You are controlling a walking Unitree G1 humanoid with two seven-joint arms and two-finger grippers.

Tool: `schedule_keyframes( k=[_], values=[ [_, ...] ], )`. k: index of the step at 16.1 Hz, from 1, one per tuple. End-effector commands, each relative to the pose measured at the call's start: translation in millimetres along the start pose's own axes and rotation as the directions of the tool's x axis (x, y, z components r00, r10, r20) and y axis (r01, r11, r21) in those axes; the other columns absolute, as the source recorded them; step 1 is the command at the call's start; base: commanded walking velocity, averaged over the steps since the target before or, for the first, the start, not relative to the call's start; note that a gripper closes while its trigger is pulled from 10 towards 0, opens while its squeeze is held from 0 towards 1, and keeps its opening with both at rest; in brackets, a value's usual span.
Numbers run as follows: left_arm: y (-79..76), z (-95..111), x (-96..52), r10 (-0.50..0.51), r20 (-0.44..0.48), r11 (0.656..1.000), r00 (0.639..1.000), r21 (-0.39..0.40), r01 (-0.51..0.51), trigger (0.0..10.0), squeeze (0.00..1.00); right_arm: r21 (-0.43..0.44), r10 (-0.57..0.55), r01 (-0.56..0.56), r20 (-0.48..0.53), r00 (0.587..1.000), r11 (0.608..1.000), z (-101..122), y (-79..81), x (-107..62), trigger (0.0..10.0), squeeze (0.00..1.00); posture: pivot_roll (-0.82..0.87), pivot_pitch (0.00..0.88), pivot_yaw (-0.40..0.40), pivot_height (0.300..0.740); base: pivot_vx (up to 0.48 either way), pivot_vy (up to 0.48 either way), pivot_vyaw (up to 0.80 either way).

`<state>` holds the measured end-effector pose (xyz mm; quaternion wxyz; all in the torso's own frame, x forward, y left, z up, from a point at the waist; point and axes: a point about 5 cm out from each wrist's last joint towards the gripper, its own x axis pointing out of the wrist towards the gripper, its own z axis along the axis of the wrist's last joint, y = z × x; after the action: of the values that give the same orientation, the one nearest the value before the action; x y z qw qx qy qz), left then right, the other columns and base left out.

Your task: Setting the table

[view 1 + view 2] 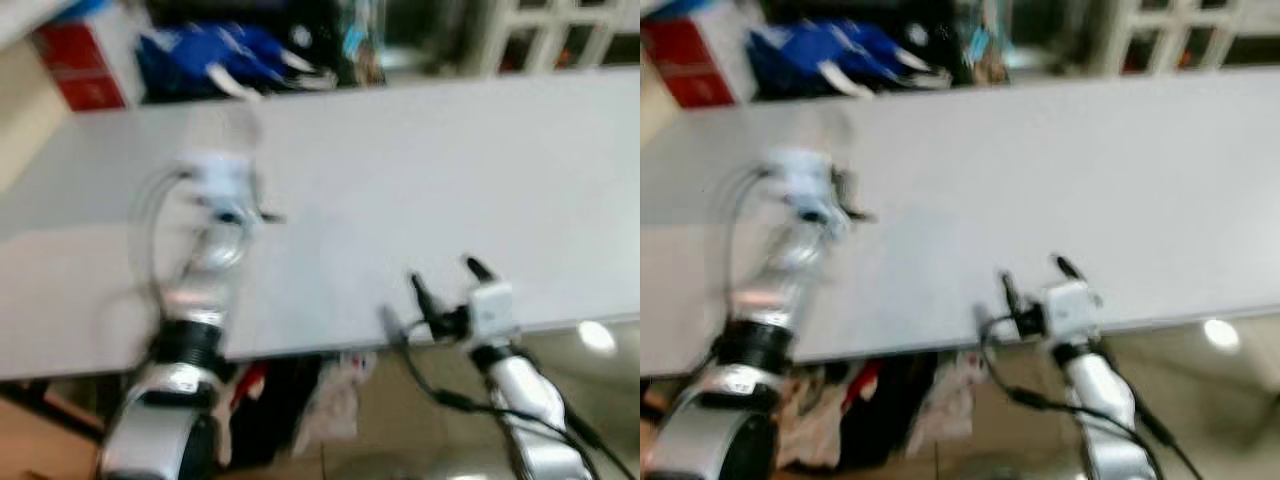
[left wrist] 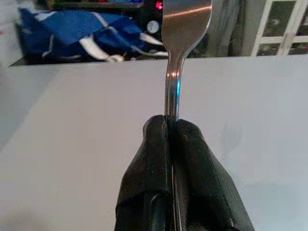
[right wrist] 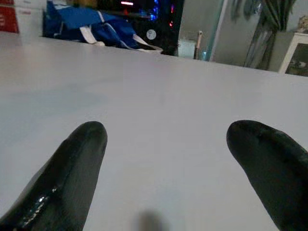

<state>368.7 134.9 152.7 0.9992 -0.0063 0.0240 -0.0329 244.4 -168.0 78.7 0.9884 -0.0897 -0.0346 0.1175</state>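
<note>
While head views blur, left gripper (image 2: 169, 126) pinches fork (image 2: 180, 33).

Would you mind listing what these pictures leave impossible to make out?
- Shiny metal fork: its prongs run past the left wrist view's top edge.
- Fork handle: hidden between the shut left gripper fingers.
- Blue fabric bundle beyond the white table: too blurred in the eye views to identify.
</note>
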Motion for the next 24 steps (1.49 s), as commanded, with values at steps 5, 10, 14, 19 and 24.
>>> schedule_keyframes(
  k=[5, 10, 14, 19, 24],
  values=[
    [26.4, 8, 5.6, 0.049, -0.092, 0.997, 0.995, 0.07, -0.042, 0.0, 0.0, 0.034, 0.235, -0.237, 0.055, 0.97, 0.971, 34, -0.9, -4.2, 10.0, 0.0, -0.12, 0.0, 0.059, 0.731, 0.0, 0.0, 0.0],
    [19.1, 7, 5.9, 0.026, -0.268, 1.0, 0.963, -0.001, -0.027, 0.0, 0.0, 0.035, 0.319, -0.323, 0.091, 0.944, 0.946, 54, -1.8, 3.5, 10.0, 0.0, -0.11, 0.0, 0.069, 0.731, 0.0, 0.0, 0.0],
    [22.5, -15, -4.2, 0.07, -0.448, 0.997, 0.891, -0.005, -0.08, 0.0, 0.0, 0.013, 0.366, -0.369, 0.106, 0.925, 0.929, 66, -9.5, 10.8, 10.0, 0.0, -0.1, 0.0, 0.072, 0.731, 0.0, 0.0, 0.0],
    [36.9, -36, -14.8, 0.109, -0.585, 0.989, 0.804, -0.014, -0.144, 0.0, 0.0, 0.034, 0.403, -0.409, 0.112, 0.908, 0.912, 67, -2.1, 13.3, 10.0, 0.0, -0.08, 0.0, 0.082, 0.731, 0.0, 0.0, 0.0],
    [49.3, -59, -15.2, 0.177, -0.643, 0.973, 0.745, 0.001, -0.231, 0.0, 0.0, 0.039, 0.517, -0.524, 0.117, 0.848, 0.851, 77, 6.6, 5.9, 10.0, 0.0, -0.1, 0.0, 0.087, 0.731, 0.0, 0.0, 0.0]
  ],
)
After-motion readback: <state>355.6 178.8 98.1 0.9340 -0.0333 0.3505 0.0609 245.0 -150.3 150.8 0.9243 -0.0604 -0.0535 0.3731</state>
